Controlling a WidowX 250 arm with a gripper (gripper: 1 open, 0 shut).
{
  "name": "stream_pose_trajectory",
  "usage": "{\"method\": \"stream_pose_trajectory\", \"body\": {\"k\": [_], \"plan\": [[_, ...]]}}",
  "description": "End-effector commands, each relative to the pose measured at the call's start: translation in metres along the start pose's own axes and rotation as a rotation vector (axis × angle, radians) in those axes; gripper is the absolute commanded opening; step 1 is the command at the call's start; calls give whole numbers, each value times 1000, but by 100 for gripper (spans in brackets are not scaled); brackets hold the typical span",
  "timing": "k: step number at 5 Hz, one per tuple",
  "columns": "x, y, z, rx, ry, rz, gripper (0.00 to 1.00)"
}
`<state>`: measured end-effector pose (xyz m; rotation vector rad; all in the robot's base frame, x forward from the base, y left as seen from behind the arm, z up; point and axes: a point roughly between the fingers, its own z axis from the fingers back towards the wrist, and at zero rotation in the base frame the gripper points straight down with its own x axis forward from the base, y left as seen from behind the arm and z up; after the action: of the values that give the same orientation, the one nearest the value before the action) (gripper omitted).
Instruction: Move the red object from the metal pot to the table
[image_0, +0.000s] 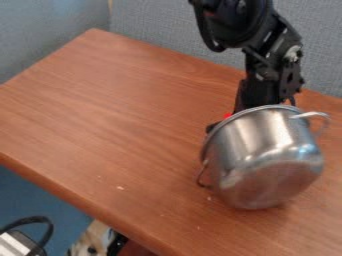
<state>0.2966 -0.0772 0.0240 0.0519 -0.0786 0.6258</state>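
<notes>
Camera view shows a reddish-brown wooden table (114, 130), which fills most of the scene. At the left, near side, there is a black cable (40, 235), curved beside a white object (14, 244) on a blue surface. A little to the right of it, by the near edge of the table, some small things are lying, but they are too small to tell. Behind the far edge of the table stand grey panels (201, 25).

Right of the middle is the metal pot (265, 160), silver and shiny. It is tilted, with its rounded bottom turned toward the near right and its rim toward the far left. One wire handle is at the left of the pot, another at the far right. Of the red object (229, 115), only a small bit is visible, just at the far left part of the rim; the pot hides the rest.

The black robot arm (271, 60) comes down from the far side, behind the pot. The gripper (214, 126) is mostly hidden by the pot, so I cannot tell if its jaws are apart, together or clamped on something.
</notes>
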Motion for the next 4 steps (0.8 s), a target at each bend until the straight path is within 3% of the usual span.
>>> {"method": "stream_pose_trajectory", "body": {"k": [1,4], "plan": [[14,0,6,-2,-28,90,0],[17,12,5,1,-31,8,0]]}}
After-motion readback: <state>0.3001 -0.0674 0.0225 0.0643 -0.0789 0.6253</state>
